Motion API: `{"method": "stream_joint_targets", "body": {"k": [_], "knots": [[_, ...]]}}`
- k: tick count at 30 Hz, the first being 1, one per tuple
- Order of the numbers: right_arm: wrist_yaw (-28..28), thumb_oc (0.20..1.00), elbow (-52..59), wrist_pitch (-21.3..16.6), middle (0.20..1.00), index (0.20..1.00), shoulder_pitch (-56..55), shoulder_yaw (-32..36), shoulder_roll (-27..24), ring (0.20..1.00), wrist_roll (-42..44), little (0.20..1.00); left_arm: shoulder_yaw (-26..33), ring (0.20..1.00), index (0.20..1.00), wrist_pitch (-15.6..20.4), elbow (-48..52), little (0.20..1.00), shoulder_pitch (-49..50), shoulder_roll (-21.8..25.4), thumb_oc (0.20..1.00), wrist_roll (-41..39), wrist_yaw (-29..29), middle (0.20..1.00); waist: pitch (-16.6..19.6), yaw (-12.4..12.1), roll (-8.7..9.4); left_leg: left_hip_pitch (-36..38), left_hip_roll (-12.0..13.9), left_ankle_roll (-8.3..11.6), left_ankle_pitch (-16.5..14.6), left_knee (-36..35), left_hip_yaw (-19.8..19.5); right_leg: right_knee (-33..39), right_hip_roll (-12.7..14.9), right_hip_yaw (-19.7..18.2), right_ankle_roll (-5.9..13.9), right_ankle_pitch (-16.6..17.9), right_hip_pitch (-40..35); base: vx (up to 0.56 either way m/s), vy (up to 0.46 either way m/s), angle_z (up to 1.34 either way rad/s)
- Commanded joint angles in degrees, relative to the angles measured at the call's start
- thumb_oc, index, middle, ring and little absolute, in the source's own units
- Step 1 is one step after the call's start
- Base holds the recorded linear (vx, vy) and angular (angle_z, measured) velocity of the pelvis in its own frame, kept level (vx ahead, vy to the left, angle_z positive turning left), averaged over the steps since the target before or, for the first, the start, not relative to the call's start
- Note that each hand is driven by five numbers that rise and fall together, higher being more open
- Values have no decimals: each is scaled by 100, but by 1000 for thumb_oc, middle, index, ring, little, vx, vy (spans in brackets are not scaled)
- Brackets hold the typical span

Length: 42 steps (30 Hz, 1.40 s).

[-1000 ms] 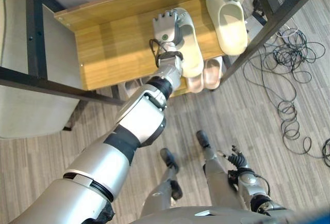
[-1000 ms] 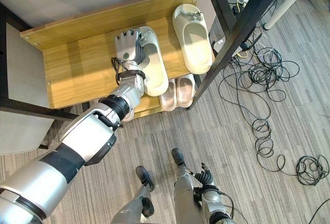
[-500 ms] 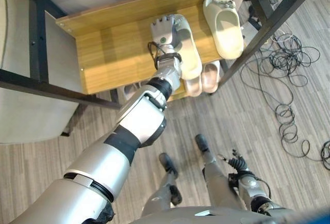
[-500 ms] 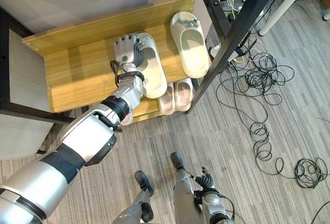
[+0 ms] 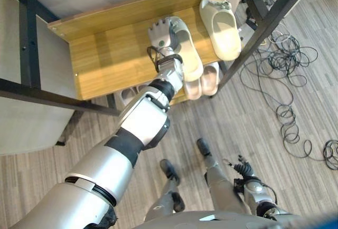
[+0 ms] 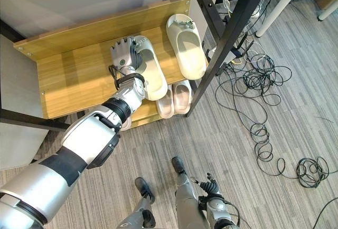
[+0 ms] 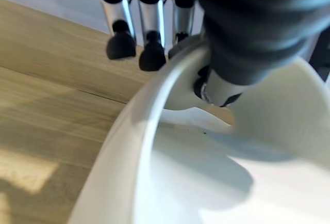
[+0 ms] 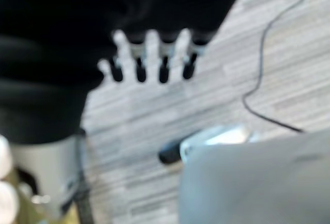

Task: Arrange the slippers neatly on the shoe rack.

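Note:
On a shelf below the wooden shoe rack's top lies a cream slipper (image 5: 190, 55), toe toward the back wall. My left hand (image 5: 161, 32) grips its left side wall: the fingers (image 7: 149, 33) run down the outside to the shelf and the thumb is tucked inside the slipper (image 7: 232, 172). A second cream slipper (image 5: 221, 26) lies apart to the right on the same shelf, near its right end. My right hand (image 5: 244, 168) hangs low by my side with relaxed fingers (image 8: 149, 59) and holds nothing.
A pair of pink slippers (image 6: 174, 98) sits on the lower shelf under the held slipper. Black frame posts (image 5: 264, 26) cross just right of the rack and another (image 5: 31, 89) on the left. Tangled cables (image 6: 259, 81) lie on the floor at right.
The whole picture has shifted, so the camera moved. My left hand stays on the same cream slipper, with no clear move relative to the shelf.

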State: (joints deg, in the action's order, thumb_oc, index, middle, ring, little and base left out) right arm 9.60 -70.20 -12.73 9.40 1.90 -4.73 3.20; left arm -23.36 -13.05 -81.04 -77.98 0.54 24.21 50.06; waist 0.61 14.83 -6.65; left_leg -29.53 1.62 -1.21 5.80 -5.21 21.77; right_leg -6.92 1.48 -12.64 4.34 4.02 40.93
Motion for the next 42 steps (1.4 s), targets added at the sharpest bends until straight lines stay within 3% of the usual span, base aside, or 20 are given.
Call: {"method": "stream_joint_targets", "body": {"k": [1, 3, 4, 5, 6, 12, 13, 21, 32, 35, 37, 39, 40, 42], "knots": [[61, 1000, -302, 151, 1000, 1000, 119, 32, 38, 1000, 95, 1000, 490, 203, 203, 179, -594, 203, -621, -174, 203, -158, -41, 203, -490, 117, -169, 570, 11, 261, -469, 21, -48, -1, -363, -103, -313, -65, -290, 17, -10, -4], [75, 1000, -310, 151, 1000, 1000, 141, 36, 32, 1000, 97, 1000, 519, 360, 360, 175, -602, 360, -642, -160, 360, -191, -41, 360, -486, 122, -173, 565, 16, 261, -468, 21, -32, -8, -369, -119, -313, -62, -272, 11, -9, -7], [76, 1000, -323, 154, 1000, 1000, 149, 39, 33, 1000, 102, 1000, 527, 360, 360, 163, -641, 360, -642, -160, 360, -212, -42, 360, -477, 125, -179, 567, 17, 262, -470, 21, -22, -7, -373, -128, -318, -61, -261, 6, -7, -12], [68, 1000, -333, 154, 1000, 1000, 144, 38, 41, 1000, 111, 1000, 562, 837, 837, 145, -680, 837, -659, -146, 837, -278, -26, 837, -468, 131, -186, 570, 22, 267, -471, 21, 2, -9, -381, -139, -316, -50, -245, 15, -21, -9], [77, 1000, -362, 159, 1000, 1000, 136, 66, 51, 1000, 128, 1000, 659, 1000, 1000, 146, -720, 1000, -633, -166, 1000, -390, -3, 1000, -446, 124, -203, 565, 24, 267, -475, 21, 7, -1, -383, -156, -327, -49, -238, 15, -29, -7], [147, 1000, -443, 208, 1000, 1000, 160, 103, 67, 1000, 159, 1000, 1367, 1000, 1000, 273, -843, 1000, -678, -193, 1000, -1258, 22, 1000, -366, 96, -272, 571, 9, 287, -454, 21, -37, 5, -380, -112, -361, -38, -256, 3, -6, 0], [159, 1000, -446, 239, 1000, 1000, 110, 104, 87, 1000, 170, 1000, 1540, 1000, 1000, 463, -706, 1000, -686, -148, 1000, -1450, 84, 1000, -326, 83, -320, 606, 0, 295, -445, 21, -66, -1, -378, -84, -370, -43, -304, 36, -17, 0], [115, 1000, -568, 316, 1000, 1000, 165, 217, -28, 1000, 320, 1000, 1651, 1000, 1000, 776, -382, 1000, -446, -6, 1000, -1589, 347, 1000, -249, -33, -436, 793, -23, 339, -416, 21, -180, 21, -353, 63, -371, -83, -600, 6, -16, 5], [162, 1000, -753, 390, 1000, 1000, 282, 452, -64, 1000, 534, 1000, 1671, 1000, 1000, 734, 509, 1000, 119, 68, 1000, -1357, 181, 1000, -246, -229, -505, 1076, -61, 354, -345, 21, -388, 134, -265, 309, -352, -119, -1079, -14, -16, 13], [166, 1000, -775, 414, 1000, 1000, 262, 512, -77, 1000, 596, 1000, 1722, 1000, 1000, 618, 1001, 1000, 414, 40, 1000, -1348, -83, 1000, -248, -272, -501, 1185, -61, 354, -336, 21, -464, 129, -251, 368, -341, -153, -1234, -7, -13, 8], [217, 1000, -788, 415, 1000, 1000, 256, 577, -68, 1000, 649, 1000, 1840, 1000, 1000, 454, 1633, 1000, 896, -132, 1000, -1450, -703, 1000, -274, -325, -509, 1304, -75, 353, -313, 21, -553, 96, -237, 441, -339, -210, -1391, -10, -15, 10], [226, 1000, -802, 419, 1000, 1000, 270, 612, -80, 1000, 678, 1000, 1838, 1000, 1000, 392, 1891, 1000, 1075, -186, 1000, -1416, -876, 1000, -292, -335, -512, 1338, -80, 353, -310, 21, -575, 91, -233, 465, -339, -214, -1428, -19, -4, 14], [288, 1000, -808, 417, 1000, 1000, 344, 686, -90, 1000, 738, 1000, 1855, 1000, 1000, 176, 2811, 1000, 1712, -359, 1000, -1340, -1467, 1000, -332, -417, -521, 1401, -84, 354, -292, 21, -628, 96, -217, 501, -345, -208, -1500, -26, -5, 22], [302, 1000, -800, 418, 1000, 1000, 351, 707, -84, 1000, 761, 1000, 1822, 1000, 1000, 45, 3139, 1000, 1893, -378, 1000, -1285, -1622, 1000, -340, -436, -521, 1420, -82, 355, -291, 21, -641, 102, -210, 517, -346, -200, -1521, -27, -4, 16]]}}
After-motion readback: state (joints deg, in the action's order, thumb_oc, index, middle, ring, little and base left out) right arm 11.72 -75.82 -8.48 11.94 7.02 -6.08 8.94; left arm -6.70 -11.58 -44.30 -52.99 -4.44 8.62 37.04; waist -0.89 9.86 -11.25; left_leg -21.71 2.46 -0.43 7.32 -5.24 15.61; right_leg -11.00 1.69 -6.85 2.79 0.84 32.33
